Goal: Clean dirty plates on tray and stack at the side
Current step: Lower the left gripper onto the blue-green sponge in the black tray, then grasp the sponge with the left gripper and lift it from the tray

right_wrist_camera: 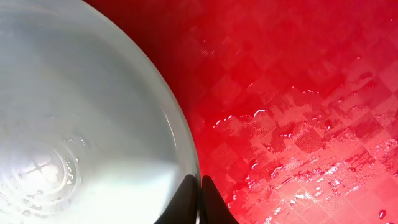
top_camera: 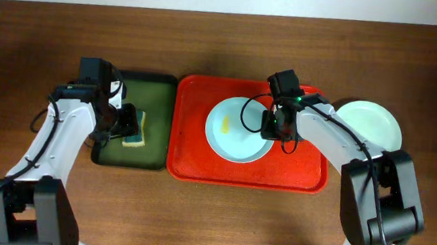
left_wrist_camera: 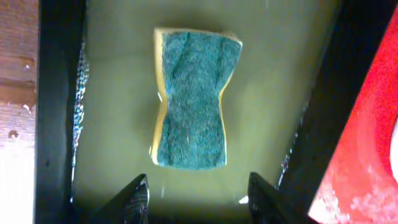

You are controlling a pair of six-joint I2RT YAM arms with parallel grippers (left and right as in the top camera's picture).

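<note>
Apparently the plate touches the closed right gripper at its rim.

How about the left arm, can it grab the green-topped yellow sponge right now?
Probably yes: the left gripper hangs close over the green-topped yellow sponge, fingers apart, with nothing in between on the dark green tray.

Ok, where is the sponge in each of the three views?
Overhead: the sponge lies on the dark green tray, left of centre.
Left wrist: the sponge sits mid-picture, above the open left hand.
Right wrist: not in it; the right hand is shut on the rim of the plate.
Shared landmark: the red tray, central overhead, right edge in left wrist, background in right wrist.
</note>
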